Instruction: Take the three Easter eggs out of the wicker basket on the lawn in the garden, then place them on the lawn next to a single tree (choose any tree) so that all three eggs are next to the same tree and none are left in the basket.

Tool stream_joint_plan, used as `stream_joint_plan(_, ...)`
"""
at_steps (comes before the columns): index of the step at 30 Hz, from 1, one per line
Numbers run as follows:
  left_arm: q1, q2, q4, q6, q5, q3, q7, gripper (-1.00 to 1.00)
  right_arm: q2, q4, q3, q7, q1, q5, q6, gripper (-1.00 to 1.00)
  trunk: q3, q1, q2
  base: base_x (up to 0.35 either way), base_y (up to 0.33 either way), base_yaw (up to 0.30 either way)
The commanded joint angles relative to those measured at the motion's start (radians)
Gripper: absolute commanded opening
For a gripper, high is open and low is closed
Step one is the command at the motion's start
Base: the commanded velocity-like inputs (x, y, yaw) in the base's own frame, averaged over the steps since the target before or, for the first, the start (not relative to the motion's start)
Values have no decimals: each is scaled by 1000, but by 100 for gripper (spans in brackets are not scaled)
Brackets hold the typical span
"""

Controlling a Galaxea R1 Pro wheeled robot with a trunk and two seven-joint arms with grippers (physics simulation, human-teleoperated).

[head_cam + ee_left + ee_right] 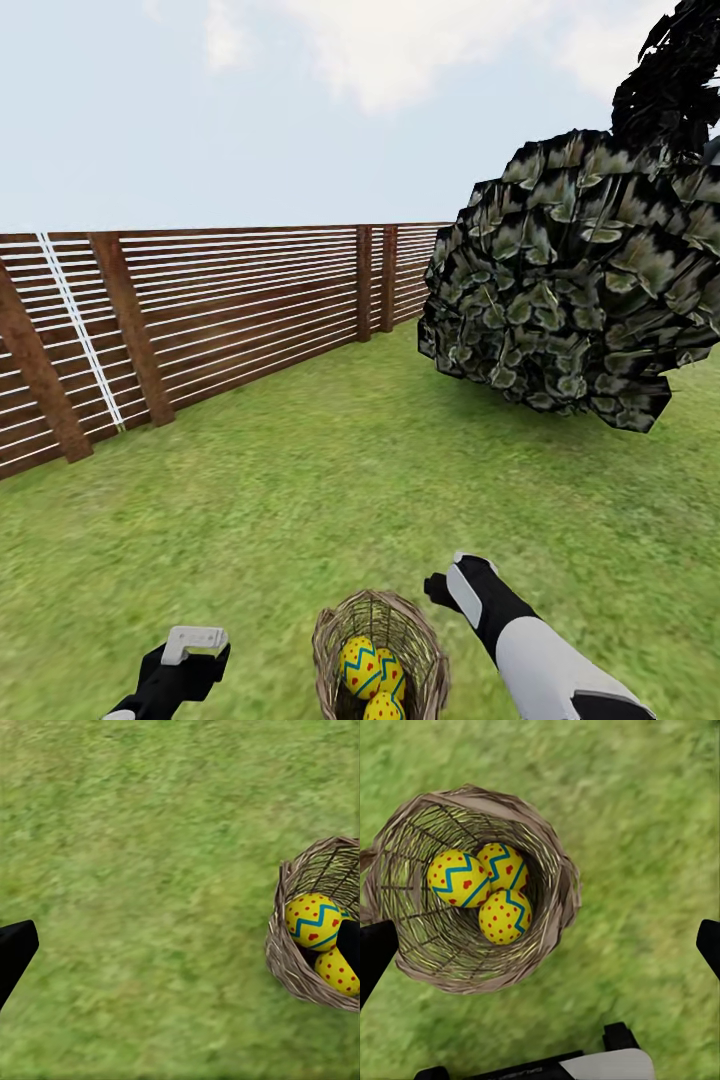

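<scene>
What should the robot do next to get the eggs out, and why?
Probably lower the right end effector into the wicker basket onto one egg. All three Easter eggs lie inside, and that end effector, fingers spread wide in its wrist view, holds nothing.

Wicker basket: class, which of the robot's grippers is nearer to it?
Right. The right gripper hangs just beside the wicker basket; the left gripper sits farther off on its other side.

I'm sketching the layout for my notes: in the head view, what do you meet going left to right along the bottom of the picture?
Left gripper → wicker basket holding the Easter eggs → right gripper, all over the lawn.
</scene>
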Motion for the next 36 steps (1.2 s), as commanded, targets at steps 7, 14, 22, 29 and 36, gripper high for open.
stream_joint_plan(7, 0, 1, -4, 10, -1, 11, 1, 100, -12, -12, 3, 4, -11, -11, 2, 100, -24, 28, -51, 0, 0, 0)
stream_joint_plan(14, -1, 0, -3, 11, -1, 70, 2, 100, -13, -13, 12, 7, -12, -11, 1, 100, -46, 54, -100, 0, 0, 0)
stream_joint_plan(22, -3, -1, 4, 10, -2, 82, 2, 100, -12, -15, 14, 8, -11, -10, 0, 100, -71, 85, -156, 0, 0, 0)
stream_joint_plan(29, -3, -1, 6, 11, -2, 83, 3, 100, -9, -16, 17, 7, -20, -9, 7, 100, -93, 112, -205, 0, 0, 0)
stream_joint_plan(36, -3, -1, 6, 10, -2, 84, 3, 100, -10, -2, 16, 6, -57, -10, 14, 100, -115, 139, -254, 0, 0, 0)
